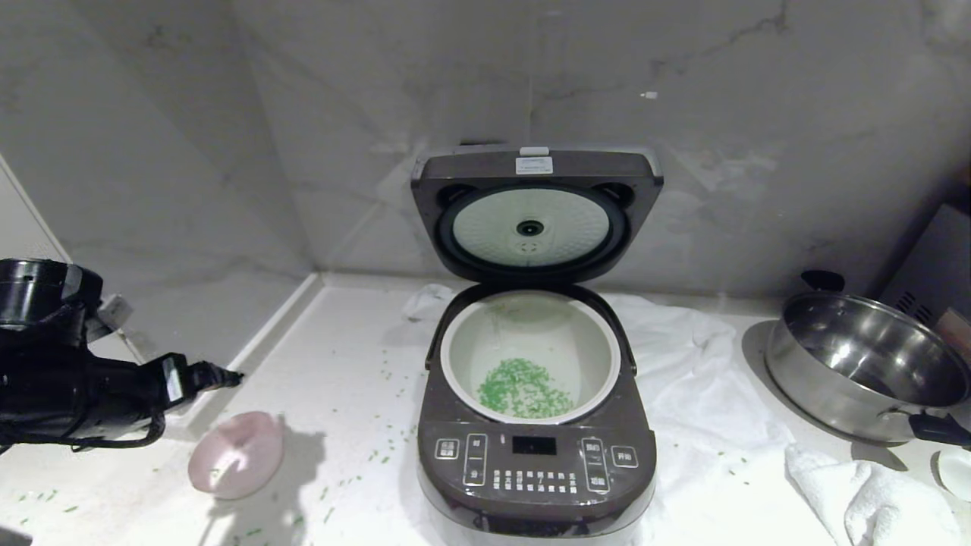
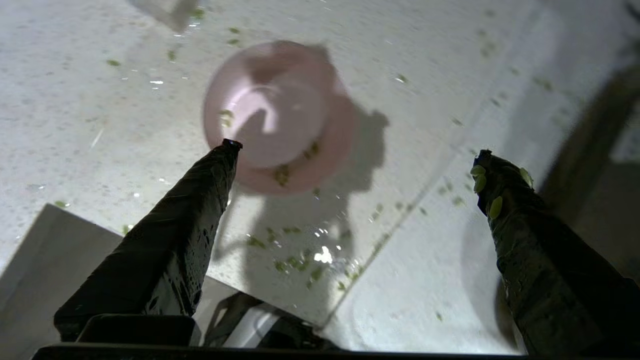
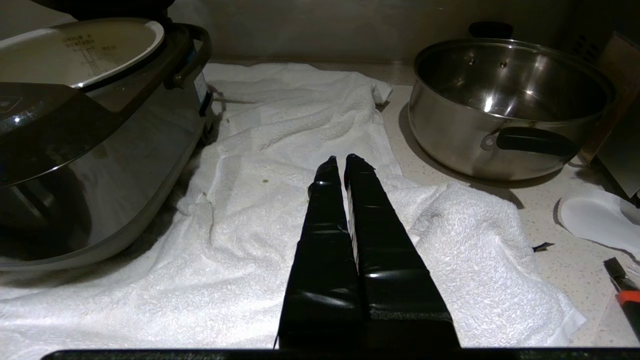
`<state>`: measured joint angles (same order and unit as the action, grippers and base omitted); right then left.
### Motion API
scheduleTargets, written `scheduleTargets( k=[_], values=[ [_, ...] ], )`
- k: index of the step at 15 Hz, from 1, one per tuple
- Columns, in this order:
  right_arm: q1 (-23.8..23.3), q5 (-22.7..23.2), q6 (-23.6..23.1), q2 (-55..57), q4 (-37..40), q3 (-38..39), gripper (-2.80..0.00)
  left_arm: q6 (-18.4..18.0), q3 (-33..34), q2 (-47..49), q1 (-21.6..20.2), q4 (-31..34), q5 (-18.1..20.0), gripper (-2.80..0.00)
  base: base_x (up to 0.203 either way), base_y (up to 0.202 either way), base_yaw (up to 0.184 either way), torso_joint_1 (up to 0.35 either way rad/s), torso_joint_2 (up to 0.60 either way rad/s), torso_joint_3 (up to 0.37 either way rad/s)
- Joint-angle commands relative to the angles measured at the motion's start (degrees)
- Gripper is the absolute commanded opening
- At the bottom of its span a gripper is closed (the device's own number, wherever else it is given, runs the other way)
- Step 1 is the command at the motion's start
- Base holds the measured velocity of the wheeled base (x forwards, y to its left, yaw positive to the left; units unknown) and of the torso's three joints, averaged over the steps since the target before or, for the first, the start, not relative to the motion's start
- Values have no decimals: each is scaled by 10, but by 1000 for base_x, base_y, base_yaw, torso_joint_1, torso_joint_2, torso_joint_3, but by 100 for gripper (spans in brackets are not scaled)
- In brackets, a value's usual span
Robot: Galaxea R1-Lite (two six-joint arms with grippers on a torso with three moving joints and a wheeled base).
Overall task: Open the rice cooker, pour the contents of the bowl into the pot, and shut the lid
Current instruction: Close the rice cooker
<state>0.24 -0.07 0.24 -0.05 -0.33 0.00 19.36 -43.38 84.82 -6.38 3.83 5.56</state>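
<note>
One cooker (image 1: 535, 447) stands on a white towel (image 1: 683, 394) with its lid (image 1: 535, 212) up and one white pot (image 1: 531, 356) holding a heap of green bits (image 1: 522, 390). One pink bowl (image 1: 237, 453) stands upright on the pale speckled counter (image 1: 341, 364) to its left, one steel pan (image 1: 865, 364) to its right, grey marble walls behind. The left gripper (image 2: 355, 155) hangs above the bowl, jaws spread wide and empty; the right gripper (image 3: 340, 161) rests over the towel, fingers pressed together.
</note>
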Motion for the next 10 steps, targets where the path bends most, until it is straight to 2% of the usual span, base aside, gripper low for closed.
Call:
scheduleTargets(
  k=[1,3,5,8,10],
  values=[
    [0,0,0,0,0,1,-280,-40,43,-116,7,-5,83,0,0,0,0,0,0,0],
    [0,0,0,0,0,1,-280,-86,94,-195,8,-30,175,0,0,0,0,0,0,0],
    [0,0,0,0,0,1,-280,-116,167,-255,9,-108,232,0,0,0,0,0,0,0],
    [0,0,0,0,0,1,-280,-143,256,-326,35,-256,255,0,0,0,0,0,0,0],
    [0,0,0,0,0,1,-280,-146,281,-359,69,-306,281,0,0,0,0,0,0,0]
  ],
)
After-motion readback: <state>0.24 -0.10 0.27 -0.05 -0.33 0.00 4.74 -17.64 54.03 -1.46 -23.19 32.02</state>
